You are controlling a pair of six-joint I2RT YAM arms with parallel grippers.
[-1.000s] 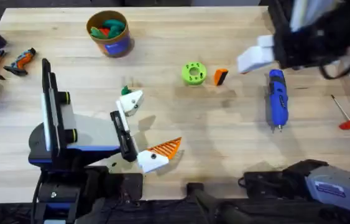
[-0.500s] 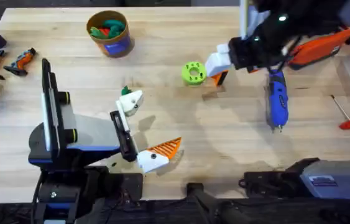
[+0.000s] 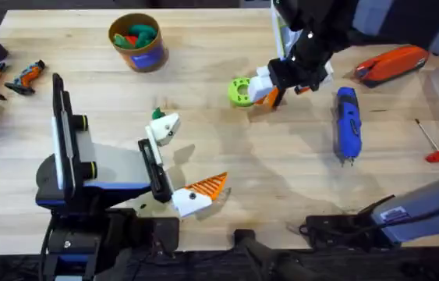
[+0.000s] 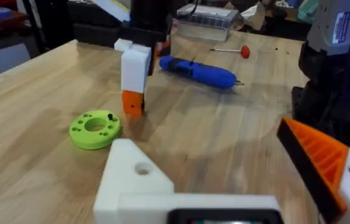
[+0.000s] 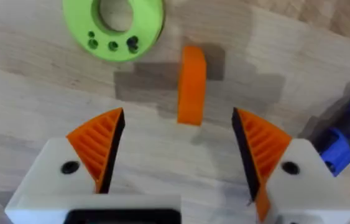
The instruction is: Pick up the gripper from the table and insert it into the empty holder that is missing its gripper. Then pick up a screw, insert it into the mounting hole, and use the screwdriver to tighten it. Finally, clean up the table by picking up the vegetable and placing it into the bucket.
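**Reaching for the orange finger**

Because the orange finger (image 5: pixel 191 84) stood on the table (image 3: pixel 203 47) beside the green disc (image 5: pixel 113 23), the right gripper (image 5: pixel 178 146) hung above it, fingers spread to straddle it. The left gripper was open and empty.
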